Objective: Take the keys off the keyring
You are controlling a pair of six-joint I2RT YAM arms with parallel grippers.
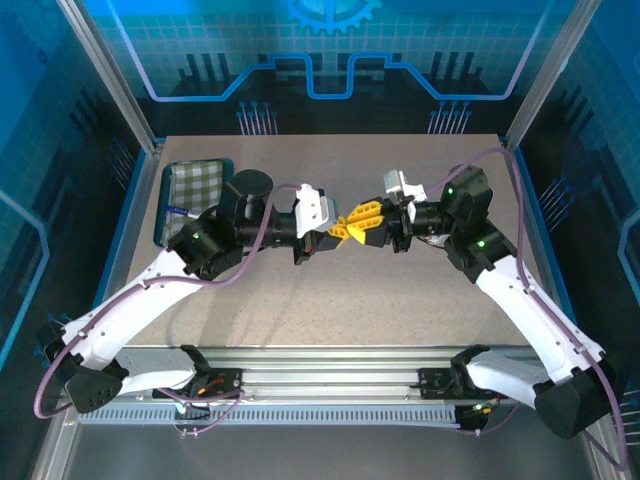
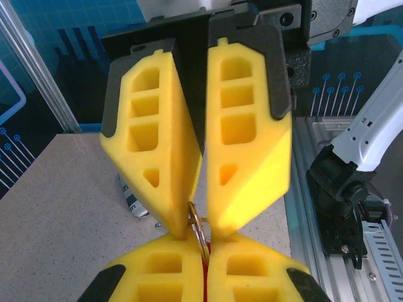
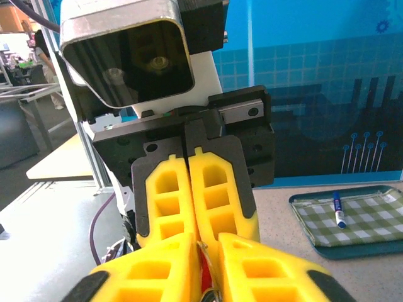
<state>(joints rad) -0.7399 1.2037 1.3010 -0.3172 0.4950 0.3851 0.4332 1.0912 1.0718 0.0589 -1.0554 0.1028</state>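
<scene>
My left gripper clamps the keyring, right gripper pinches its metal ring. Handover step; next the left gripper likely opens and lets go.

The left arm and right arm wear white shells, black joints, green lights, purple cables, and yellow ribbed fingertips.

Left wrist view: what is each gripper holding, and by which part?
The left gripper pinches the tiny red keyring between its fingertips; the right gripper closes its tips on the thin brass-coloured metal loop rising from it.
</scene>
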